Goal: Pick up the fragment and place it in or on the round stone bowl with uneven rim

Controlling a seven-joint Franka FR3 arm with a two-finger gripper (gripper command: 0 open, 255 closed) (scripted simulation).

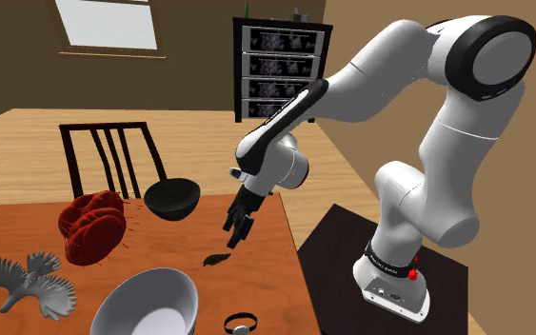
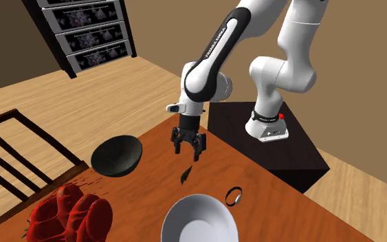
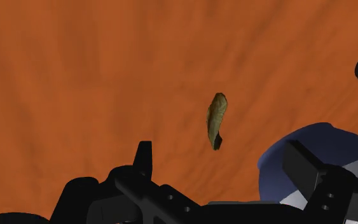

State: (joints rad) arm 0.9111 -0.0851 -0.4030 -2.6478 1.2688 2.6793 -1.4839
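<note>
The fragment (image 1: pixel 216 258) (image 2: pixel 185 174) (image 3: pixel 216 121) is a small dark olive-brown sliver lying flat on the orange-brown table (image 1: pixel 256 285). My black gripper (image 1: pixel 234 235) (image 2: pixel 189 155) (image 3: pixel 222 162) hovers just above it, open, with nothing between the fingers; the fragment lies a little ahead of the fingertips. The dark round bowl with an uneven rim (image 1: pixel 172 197) (image 2: pixel 117 155) stands farther back on the table, toward the chair, apart from the gripper.
A large white bowl (image 1: pixel 147 305) (image 2: pixel 198 218) (image 3: pixel 317 143) sits close to the fragment. A small dark ring (image 1: pixel 240 324) (image 2: pixel 234 196) lies near the table's edge. A red lumpy object (image 1: pixel 92 226), a grey bird figure (image 1: pixel 28 283) and a chair (image 1: pixel 113 157) are nearby.
</note>
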